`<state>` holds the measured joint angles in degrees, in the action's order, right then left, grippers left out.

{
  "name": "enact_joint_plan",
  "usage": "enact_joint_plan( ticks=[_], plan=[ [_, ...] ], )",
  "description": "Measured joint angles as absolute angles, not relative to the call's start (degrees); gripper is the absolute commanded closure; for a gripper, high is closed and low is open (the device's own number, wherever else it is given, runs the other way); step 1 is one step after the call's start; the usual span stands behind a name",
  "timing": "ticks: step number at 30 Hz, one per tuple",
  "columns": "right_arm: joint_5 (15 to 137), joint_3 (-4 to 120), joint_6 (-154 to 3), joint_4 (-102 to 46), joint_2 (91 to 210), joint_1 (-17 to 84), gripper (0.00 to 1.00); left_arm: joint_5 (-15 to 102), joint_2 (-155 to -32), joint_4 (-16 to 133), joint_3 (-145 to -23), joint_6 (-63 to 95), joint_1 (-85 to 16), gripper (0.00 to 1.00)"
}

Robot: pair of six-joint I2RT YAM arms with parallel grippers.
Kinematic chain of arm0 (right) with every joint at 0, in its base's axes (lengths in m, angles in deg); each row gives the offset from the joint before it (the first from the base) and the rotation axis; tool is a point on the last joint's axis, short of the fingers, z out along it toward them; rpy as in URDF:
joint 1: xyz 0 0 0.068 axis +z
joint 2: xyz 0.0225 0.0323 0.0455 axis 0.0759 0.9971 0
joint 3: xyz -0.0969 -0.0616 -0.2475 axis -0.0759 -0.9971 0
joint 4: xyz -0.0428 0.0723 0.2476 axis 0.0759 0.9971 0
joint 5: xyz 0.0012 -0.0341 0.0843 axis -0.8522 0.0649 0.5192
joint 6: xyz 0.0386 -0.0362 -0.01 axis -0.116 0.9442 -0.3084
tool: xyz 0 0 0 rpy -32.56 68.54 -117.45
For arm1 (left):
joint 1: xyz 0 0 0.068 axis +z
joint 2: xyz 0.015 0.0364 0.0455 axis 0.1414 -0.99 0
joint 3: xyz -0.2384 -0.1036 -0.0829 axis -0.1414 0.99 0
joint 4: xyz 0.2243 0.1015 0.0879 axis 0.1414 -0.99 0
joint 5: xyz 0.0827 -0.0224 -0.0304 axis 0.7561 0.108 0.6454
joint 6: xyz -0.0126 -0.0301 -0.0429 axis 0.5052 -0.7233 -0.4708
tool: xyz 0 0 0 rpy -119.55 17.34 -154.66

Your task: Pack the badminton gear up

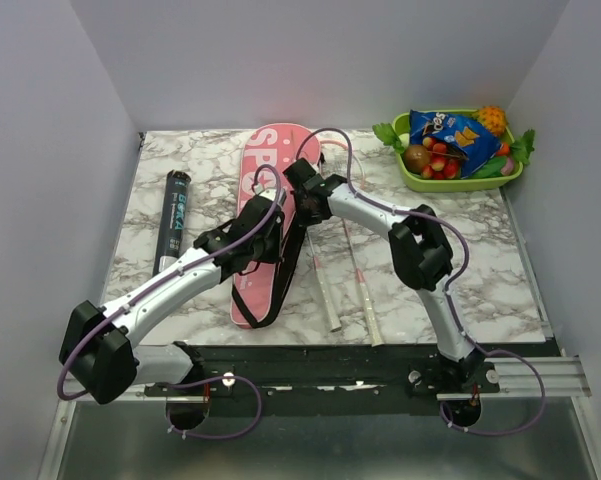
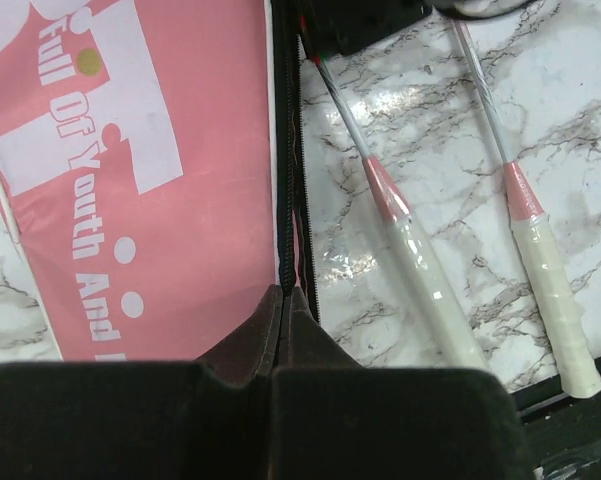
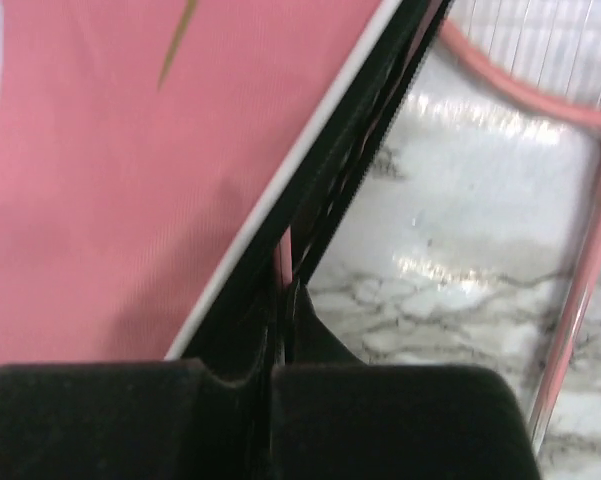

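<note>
– Tube (image 1: 174, 220) far left, seen only from overhead; racket bag (image 1: 273, 150) lies lengthwise mid-table.
– Wrist views?
– Left gripper (image 2: 283, 292) pinched tight on the bag's black zip edge; right gripper (image 3: 280, 290) clamped on the left racket's shaft, farther back.
– Room?
– Two rackets (image 2: 430, 290) just right of the bag, bare marble between them; green tray (image 1: 460, 183) in back-right corner.

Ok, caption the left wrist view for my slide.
Shut left tool pinching the pink bag's zipper edge, two rackets alongside.
</note>
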<state>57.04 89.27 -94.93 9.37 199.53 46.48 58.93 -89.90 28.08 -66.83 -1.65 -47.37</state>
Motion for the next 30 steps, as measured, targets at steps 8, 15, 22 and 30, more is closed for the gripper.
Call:
enact_joint_plan(
  ticks=[8,15,22,30],
  plan=[
    [62.44,90.76,-94.91,6.57,200.80,43.20,0.43,58.71,-93.10,28.51,-67.05,-1.72,-47.77,1.00],
    [65.36,72.73,-94.50,4.95,187.16,43.14,0.38,58.67,-97.05,29.28,-68.19,-1.74,-48.01,1.00],
    [66.48,57.47,-94.06,5.54,163.49,43.29,0.38,58.30,-100.68,29.41,-70.02,-1.65,-48.29,1.00],
    [75.88,47.88,-93.08,8.76,158.64,43.25,0.39,58.34,-101.66,29.59,-71.03,-1.28,-48.38,1.00]
  ],
)
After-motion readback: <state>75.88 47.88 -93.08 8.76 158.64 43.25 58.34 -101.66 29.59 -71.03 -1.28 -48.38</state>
